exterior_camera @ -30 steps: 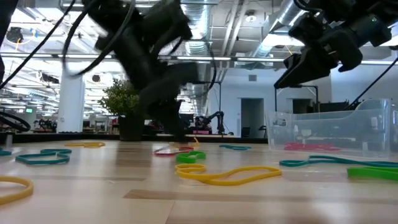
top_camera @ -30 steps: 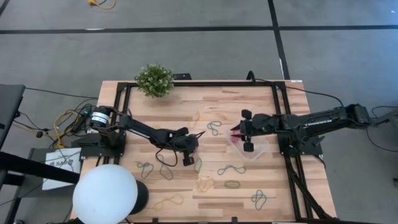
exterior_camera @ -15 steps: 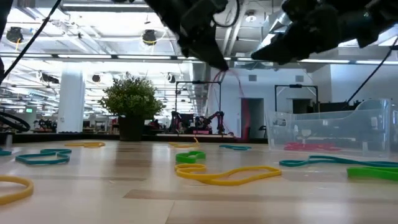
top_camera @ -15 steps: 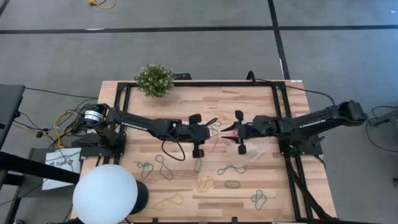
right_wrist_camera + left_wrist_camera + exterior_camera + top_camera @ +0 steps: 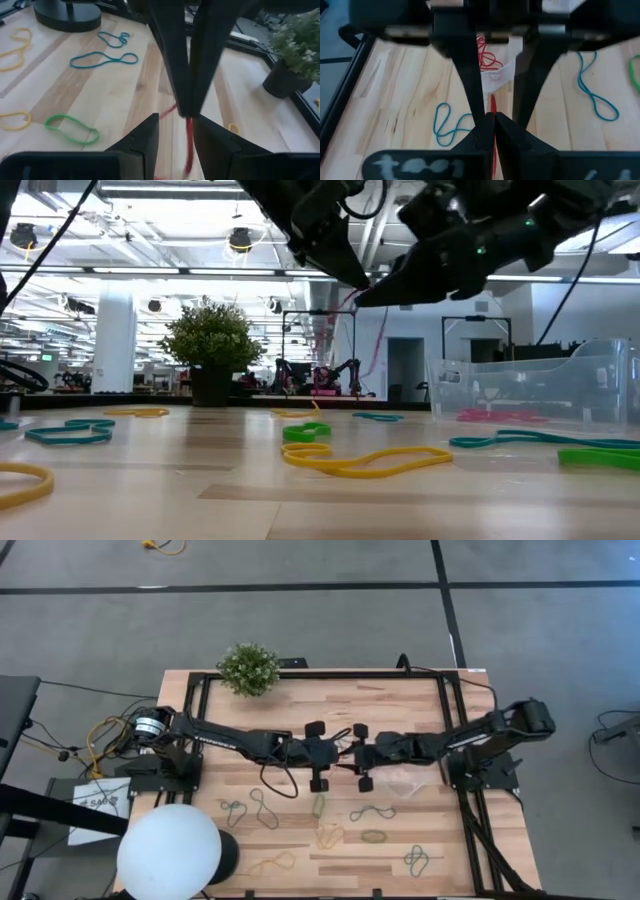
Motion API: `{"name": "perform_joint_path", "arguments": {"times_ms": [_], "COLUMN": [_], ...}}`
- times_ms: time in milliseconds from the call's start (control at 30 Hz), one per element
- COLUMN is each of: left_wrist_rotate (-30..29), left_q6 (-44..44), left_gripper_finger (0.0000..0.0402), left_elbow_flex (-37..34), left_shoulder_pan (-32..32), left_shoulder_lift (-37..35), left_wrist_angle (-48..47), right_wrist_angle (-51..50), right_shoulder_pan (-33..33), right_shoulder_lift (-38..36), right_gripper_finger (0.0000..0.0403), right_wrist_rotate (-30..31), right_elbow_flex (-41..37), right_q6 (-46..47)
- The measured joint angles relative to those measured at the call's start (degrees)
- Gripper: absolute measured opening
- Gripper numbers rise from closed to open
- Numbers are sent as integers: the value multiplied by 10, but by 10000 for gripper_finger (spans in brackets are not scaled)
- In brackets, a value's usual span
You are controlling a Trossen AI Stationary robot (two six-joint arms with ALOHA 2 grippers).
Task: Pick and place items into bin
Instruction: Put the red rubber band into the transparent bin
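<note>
My left gripper (image 5: 340, 751) (image 5: 493, 125) is raised above the table's middle, shut on a red rubber band (image 5: 492, 106). My right gripper (image 5: 353, 754) (image 5: 186, 137) faces it tip to tip and is open; its fingers (image 5: 468, 75) stand on either side of the left fingertips and the band, and I cannot tell whether they touch. The clear bin (image 5: 405, 780) (image 5: 540, 390) sits on the table under the right arm, with red bands (image 5: 488, 56) in it. Other loops lie flat on the wood: teal (image 5: 372, 812), green (image 5: 318, 805), yellow (image 5: 365, 463). My left gripper pinches the red rubber band (image 5: 189, 131) between its two fingertips (image 5: 186, 107), coming slanted downward from the table's left. The band is lifted clear of the table and hangs slack below the tips as a thin strand (image 5: 380, 345).
A potted plant (image 5: 248, 668) stands at the far left of the table. A white globe (image 5: 168, 852) covers the near left corner. More loops lie toward the near edge: green (image 5: 374, 836), teal (image 5: 416, 860), yellow (image 5: 272, 863). Black frame rails run along the table's sides.
My left gripper rose from the table with the red band and moved right toward the table's middle; the band now hangs clear. My right gripper moved left from above the bin until its open fingers came around the left fingertips.
</note>
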Motion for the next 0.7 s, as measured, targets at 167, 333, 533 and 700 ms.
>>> {"name": "perform_joint_path", "arguments": {"times_ms": [167, 333, 533, 700], "left_wrist_rotate": [-2, -33, -46, -46], "left_q6": [1, 1, -1, -2], "left_gripper_finger": [0, 0, 0, 0], "left_elbow_flex": [0, 0, 0, 0], "left_shoulder_pan": [1, 0, 0, 1], "left_shoulder_lift": [0, 0, 0, 0], "left_wrist_angle": [-6, -32, -49, -50], "right_wrist_angle": [-1, -20, -78, -81], "right_shoulder_pan": [0, 0, -3, -5], "right_shoulder_lift": [39, 48, 29, 10], "right_gripper_finger": [113, 90, 9, 8], "right_wrist_rotate": [2, 41, 49, 49], "right_elbow_flex": [21, 23, 24, 24], "right_q6": [-17, -19, -22, -25]}}
